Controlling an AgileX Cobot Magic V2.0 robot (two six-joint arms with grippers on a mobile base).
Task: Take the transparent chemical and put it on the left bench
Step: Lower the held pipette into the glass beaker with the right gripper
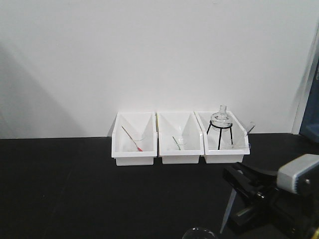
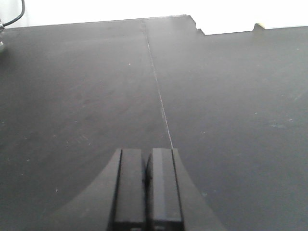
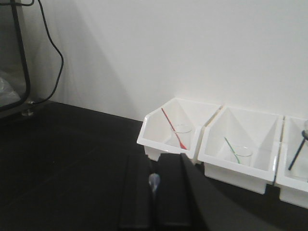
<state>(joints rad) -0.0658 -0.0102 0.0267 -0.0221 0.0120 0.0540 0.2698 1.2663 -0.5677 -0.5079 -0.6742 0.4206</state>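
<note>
Black bench [image 1: 75, 189] runs along a white wall [image 1: 149, 50], and you see three white bins [image 1: 180, 144] at its back. Your right gripper [image 3: 154, 202] is narrow and pinches the dropper [image 3: 154, 181] of the transparent chemical. Its glass rim [image 1: 199, 232] shows at the bottom edge of the front view, near the right arm and well apart from the bins. Your left gripper [image 2: 147, 187] has its fingers pressed together, holding nothing, over bare bench.
</note>
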